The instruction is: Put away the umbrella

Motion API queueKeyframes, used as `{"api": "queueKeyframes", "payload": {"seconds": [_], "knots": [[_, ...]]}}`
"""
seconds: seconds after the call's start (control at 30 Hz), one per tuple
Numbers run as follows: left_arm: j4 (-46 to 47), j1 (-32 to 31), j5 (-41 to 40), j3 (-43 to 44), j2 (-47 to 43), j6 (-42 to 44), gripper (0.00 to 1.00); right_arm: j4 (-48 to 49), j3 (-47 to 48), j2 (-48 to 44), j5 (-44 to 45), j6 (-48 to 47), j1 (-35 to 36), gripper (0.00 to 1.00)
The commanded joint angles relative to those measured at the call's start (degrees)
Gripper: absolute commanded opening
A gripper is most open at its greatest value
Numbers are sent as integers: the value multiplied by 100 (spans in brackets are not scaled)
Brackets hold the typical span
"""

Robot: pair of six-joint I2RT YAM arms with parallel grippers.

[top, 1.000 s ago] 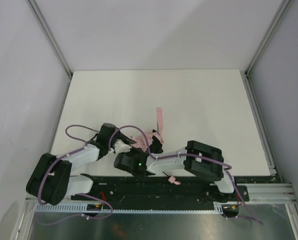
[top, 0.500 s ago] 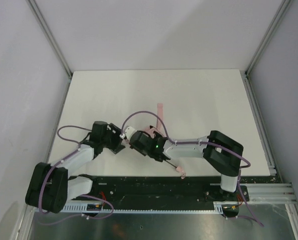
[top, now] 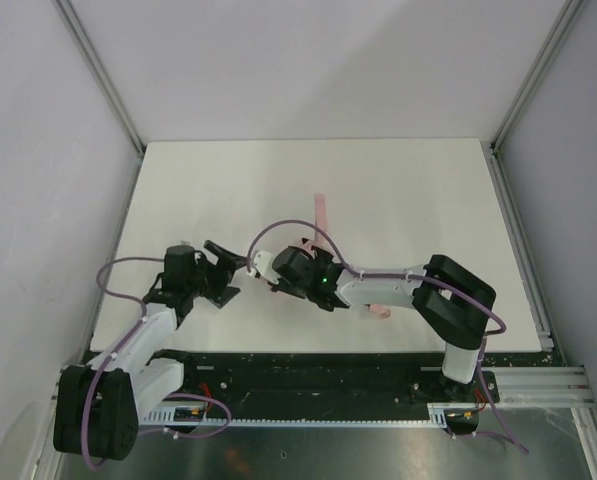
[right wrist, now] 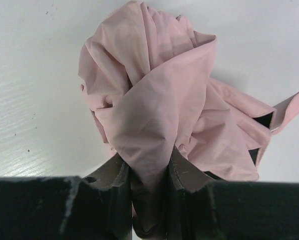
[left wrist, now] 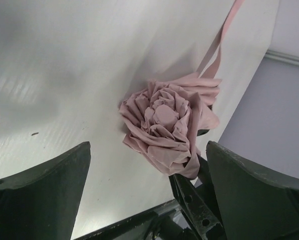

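"So where's the umbrella [right wrist: 154,100]?"
"Bunched on the white table [top: 428,200], pale walls [top: 328,70] on three sides; right gripper [right wrist: 149,170] pinches its fabric, left gripper [top: 233,275] gapes wide just beside it."

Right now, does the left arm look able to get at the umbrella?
Probably yes: the left gripper is open and faces the umbrella across bare table; the right gripper pinches its fabric from the other side.

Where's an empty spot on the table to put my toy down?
The far half of the table, between the back wall and the strap, is bare; so is the right edge. The near middle is crowded: the left arm and right arm meet at the bunched umbrella.
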Motion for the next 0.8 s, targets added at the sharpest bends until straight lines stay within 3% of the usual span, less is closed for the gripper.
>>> {"api": "queueKeyframes", "payload": {"seconds": [0.0, 0.17, 0.47, 0.77], "knots": [[71, 24, 608, -214, 3, -34, 99, 942, -778, -256, -338, -474, 174, 0], [217, -243, 628, -400, -123, -338, 99, 1119, -1633, -500, -1130, -395, 40, 0], [1197, -1233, 476, -356, 624, -1110, 99, 900, -2104, -169, -4325, 217, -1019, 0], [1351, -1703, 48, -296, 773, -1589, 99, 154, -1389, 965, -5184, 364, -1449, 0]]}}
